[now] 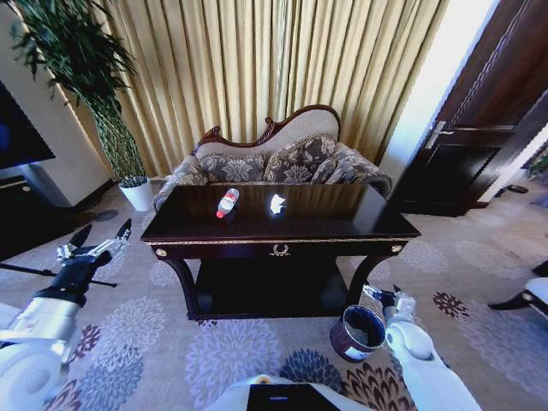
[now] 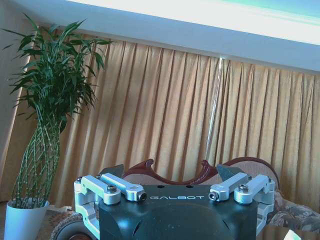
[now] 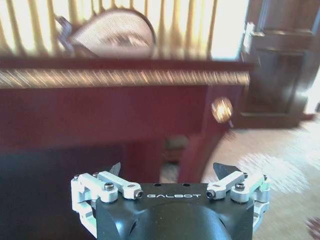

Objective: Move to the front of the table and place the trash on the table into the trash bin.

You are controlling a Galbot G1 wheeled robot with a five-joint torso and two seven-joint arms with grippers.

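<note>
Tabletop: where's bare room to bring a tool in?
Bare: the table's right half, from the paper to the right edge, the front strip above the gold trim, and the left end beside the bottle. Tightest: the gap between bottle and paper, mid-back.

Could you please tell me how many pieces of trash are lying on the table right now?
2: a plastic bottle left of centre on the table, and crumpled white paper just right of it. Smaller litter may be unseen.

gold curtains [image 1: 282,60], floral sofa [image 1: 274,163], patterned carpet [image 1: 154,334]
</note>
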